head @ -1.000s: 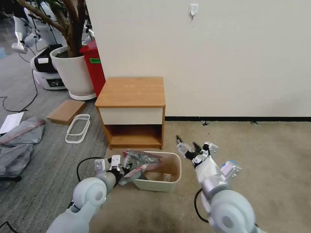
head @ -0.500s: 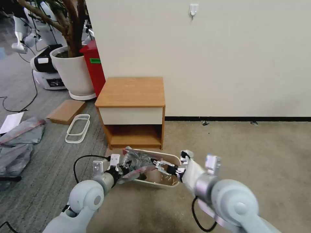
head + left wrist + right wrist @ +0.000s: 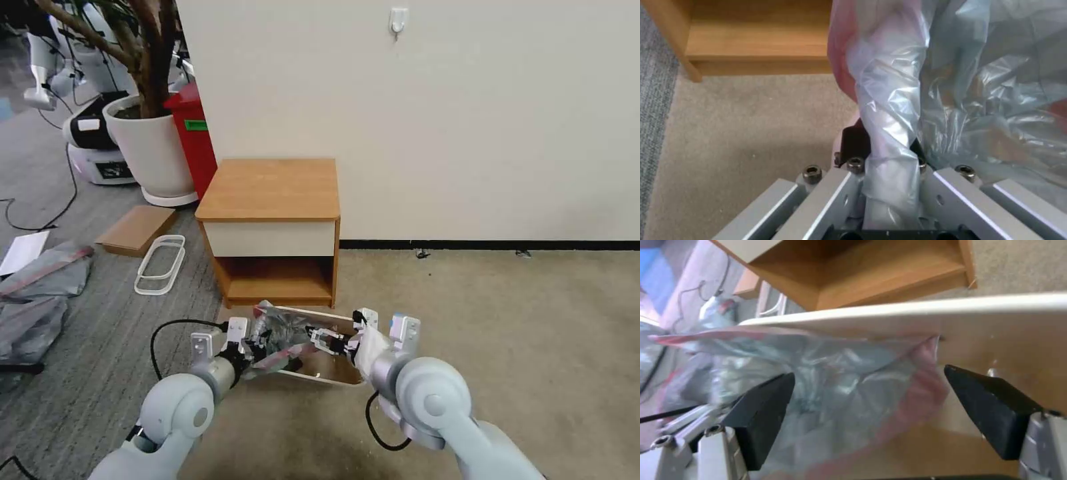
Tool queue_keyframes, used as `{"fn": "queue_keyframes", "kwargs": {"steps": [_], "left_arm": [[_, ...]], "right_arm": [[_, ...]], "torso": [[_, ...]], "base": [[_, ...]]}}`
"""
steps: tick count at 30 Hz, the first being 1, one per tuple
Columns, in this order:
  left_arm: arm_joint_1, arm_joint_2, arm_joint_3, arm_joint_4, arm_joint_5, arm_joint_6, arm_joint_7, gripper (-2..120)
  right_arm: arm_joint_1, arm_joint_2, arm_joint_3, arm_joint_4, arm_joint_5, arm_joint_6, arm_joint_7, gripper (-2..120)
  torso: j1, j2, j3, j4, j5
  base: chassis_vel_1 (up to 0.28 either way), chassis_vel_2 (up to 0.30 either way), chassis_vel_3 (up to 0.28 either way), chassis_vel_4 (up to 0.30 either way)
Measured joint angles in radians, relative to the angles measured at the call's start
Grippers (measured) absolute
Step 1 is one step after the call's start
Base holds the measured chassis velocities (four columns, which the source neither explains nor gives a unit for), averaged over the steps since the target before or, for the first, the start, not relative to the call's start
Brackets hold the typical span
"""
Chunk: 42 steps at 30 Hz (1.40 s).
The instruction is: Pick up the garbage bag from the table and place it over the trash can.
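your left gripper (image 3: 257, 347) is clamped tight on a twisted fold of the thin, crinkly, translucent grey plastic garbage bag (image 3: 283, 333) with its pinkish-red edge; in the left wrist view the plastic (image 3: 893, 110) runs straight down between the closed fingers. your right gripper (image 3: 319, 339) sits opposite it, reaching in over the mouth of the small cream-beige rectangular plastic trash can (image 3: 337, 379), fingers spread wide with nothing pinched between them. in the right wrist view the two black pads (image 3: 762, 410) stand well apart, with the bag (image 3: 831, 396) bunched in the gap and its pink edge lying against the can's inner wall, just under the rolled rim (image 3: 951, 311). the bag is gathered over the can's left side, hanging partly inside the opening. the can looks tilted, its mouth turned toward you, on the beige carpet. just behind it stands the small boxy orange-brown wooden table (image 3: 270, 190) with a white drawer front and an open lower shelf, set against the pale wall. farther left are a tall red bin (image 3: 193, 137) and a big white plant pot (image 3: 150, 150).
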Motion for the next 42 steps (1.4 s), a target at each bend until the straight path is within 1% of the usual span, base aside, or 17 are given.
{"fn": "queue_keyframes", "kwargs": {"steps": [3,14,18,20,21,22,24,26,27,30,31,35,37,38,39,40,42], "left_arm": [[0.003,0.002,0.003,-0.003,0.0,0.0,0.001,3],[0.012,0.01,0.005,-0.016,0.0,-0.002,0.002,3],[0.022,0.012,0.004,-0.022,-0.001,-0.003,0.003,3],[0.024,0.013,0.004,-0.023,-0.001,-0.003,0.003,3],[0.025,0.014,0.004,-0.024,-0.002,-0.003,0.003,3],[0.025,0.014,0.004,-0.024,-0.002,-0.003,0.003,3],[0.025,0.015,0.004,-0.024,-0.002,-0.003,0.003,3],[0.024,0.017,0.004,-0.024,-0.002,-0.003,0.003,3],[0.024,0.017,0.004,-0.024,-0.002,-0.003,0.003,3],[0.023,0.018,0.007,-0.024,-0.003,-0.003,0.003,3],[0.023,0.018,0.007,-0.024,-0.003,-0.003,0.003,3],[0.023,0.016,0.009,-0.022,-0.003,-0.003,0.003,3],[0.024,0.015,0.01,-0.022,-0.003,-0.003,0.003,3],[0.025,0.014,0.01,-0.022,-0.003,-0.003,0.003,3],[0.025,0.014,0.01,-0.022,-0.003,-0.003,0.003,3],[0.027,0.014,0.01,-0.023,-0.003,-0.003,0.003,3],[0.03,0.014,0.007,-0.024,-0.004,-0.003,0.003,3]], "right_arm": [[0.005,-0.006,-0.014,-0.023,-0.045,0.004,-0.023,89],[0.032,-0.016,-0.044,-0.085,-0.056,0.006,-0.042,89],[0.049,-0.025,-0.053,-0.101,-0.041,0.006,-0.052,83],[0.051,-0.029,-0.056,-0.103,-0.033,0.006,-0.058,76],[0.051,-0.03,-0.058,-0.103,-0.032,0.006,-0.062,69],[0.051,-0.03,-0.058,-0.103,-0.032,0.006,-0.062,69],[0.051,-0.031,-0.059,-0.103,-0.03,0.007,-0.068,63],[0.051,-0.031,-0.06,-0.104,-0.028,0.01,-0.077,52],[0.051,-0.031,-0.06,-0.104,-0.028,0.01,-0.077,52],[0.051,-0.032,-0.06,-0.108,-0.025,0.012,-0.093,39],[0.051,-0.032,-0.06,-0.108,-0.025,0.012,-0.093,39],[0.047,-0.036,-0.061,-0.111,-0.025,0.014,-0.122,20],[0.046,-0.036,-0.062,-0.113,-0.025,0.015,-0.128,17],[0.046,-0.035,-0.062,-0.115,-0.025,0.018,-0.136,10],[0.046,-0.035,-0.062,-0.115,-0.025,0.018,-0.136,10],[0.046,-0.036,-0.063,-0.115,-0.025,0.022,-0.145,4],[0.045,-0.038,-0.063,-0.115,-0.025,0.04,-0.17,0]], "torso": [[0.0,0.0,0.0,-0.0001,0.0],[0.0,0.0,0.0,-0.0001,0.0],[0.0,0.0,0.0,0.0,0.0],[0.0,0.0,0.0,0.0,-0.0001],[0.0,0.0,0.0,-0.0001,0.0],[0.0,0.0,0.0,-0.0001,0.0],[0.0,0.0,0.0,0.0,0.0],[0.0,0.0,0.0,0.0,0.0],[0.0,0.0,0.0,0.0,0.0],[0.0,0.0,0.0,-0.0001,0.0],[0.0,0.0,0.0,-0.0001,0.0],[0.0,0.0,0.0,-0.0001,0.0],[0.0,0.0,0.0,-0.0001,0.0],[0.0,0.0,0.0,-0.0001,0.0],[0.0,0.0,0.0,-0.0001,0.0],[0.0,0.0,0.0,-0.0001,0.0],[0.0,0.0,0.0,-0.0001,0.0]], "base": [[0.0,0.0,0.0,0.0],[0.0,0.0,0.0,0.0],[0.0,0.0,0.0,0.0],[0.0,0.0,0.0,0.0],[0.0,0.0,0.0,0.0],[0.0,0.0,0.0,0.0],[0.0,0.0,0.0,0.0],[0.0,0.0,0.0,0.0],[0.0,0.0,0.0,0.0],[0.0,0.0,0.0,0.0],[0.0,0.0,0.0,0.0],[0.0,0.0,0.0,0.0],[0.0,0.0,0.0,0.0],[0.0,0.0,0.0,0.0],[0.0,0.0,0.0,0.0],[0.0,0.0,0.0,0.0],[0.0,0.0,0.0,0.0]]}}
